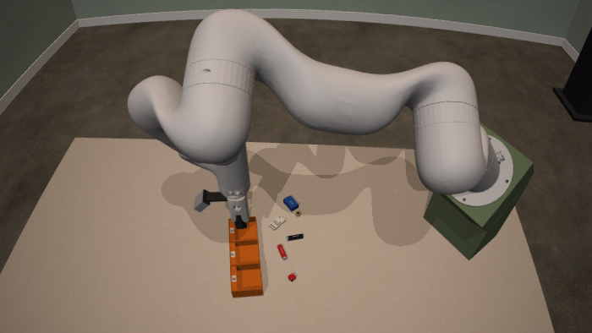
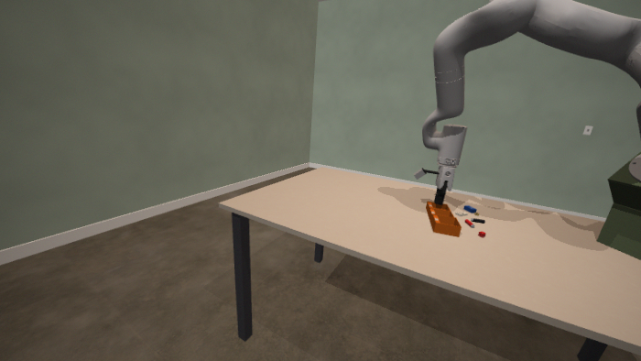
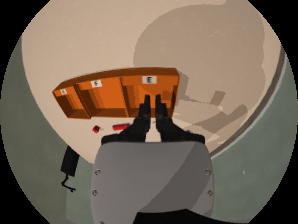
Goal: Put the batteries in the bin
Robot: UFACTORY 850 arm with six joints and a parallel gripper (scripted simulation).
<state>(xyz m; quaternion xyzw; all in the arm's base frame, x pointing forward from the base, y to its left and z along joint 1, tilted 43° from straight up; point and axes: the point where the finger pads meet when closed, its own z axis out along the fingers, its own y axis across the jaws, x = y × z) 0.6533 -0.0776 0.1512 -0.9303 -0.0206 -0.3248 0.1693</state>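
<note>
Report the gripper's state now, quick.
Gripper: shut, fingers nearly together over the end compartment of the orange bin; nothing visible between them.

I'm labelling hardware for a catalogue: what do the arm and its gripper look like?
The arm is smooth, rounded, pale grey, with faint seam bands at its joints and no visible cables. It stands on a green block. The gripper has a grey body and two slim black fingers.

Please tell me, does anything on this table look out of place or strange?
Nothing looks spilled or damaged. One oddity: the end effector hangs shut over the far end compartment of the orange bin with nothing visibly held, while the black battery and red battery lie on the table.
</note>
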